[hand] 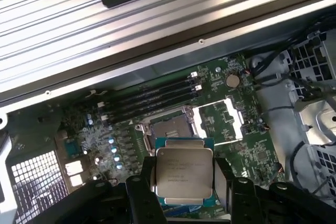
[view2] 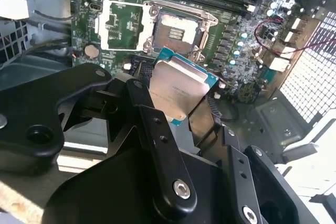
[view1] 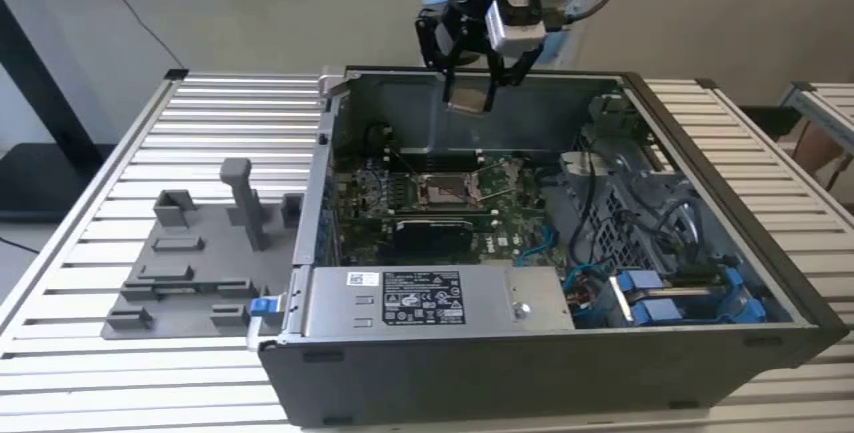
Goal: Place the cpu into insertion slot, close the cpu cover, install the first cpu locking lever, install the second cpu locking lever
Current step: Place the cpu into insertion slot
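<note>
My gripper [view1: 470, 93] hangs over the back wall of the open computer case, shut on the cpu [view1: 467, 101]. In both wrist views the cpu [hand: 182, 177] is a flat square chip with a silver top and a teal edge, clamped between the black fingers [view2: 140, 95]. It is in the air, well above the motherboard. The insertion slot [view1: 443, 190] lies below and forward of it, a square socket with a metallic rim [view2: 176, 27]. The cpu cover [view2: 122, 24] is swung open and lies beside the socket [hand: 168, 126]; in the first wrist view the cover [hand: 223, 121] is a silver frame.
The case walls [view1: 534, 103] ring the green motherboard. A power supply [view1: 427, 298] sits at the case front, and cables and blue drive parts [view1: 654, 293] on the exterior view's right. Long memory slots [hand: 152, 98] run beside the socket. A grey fixture [view1: 187, 263] stands on the slatted table.
</note>
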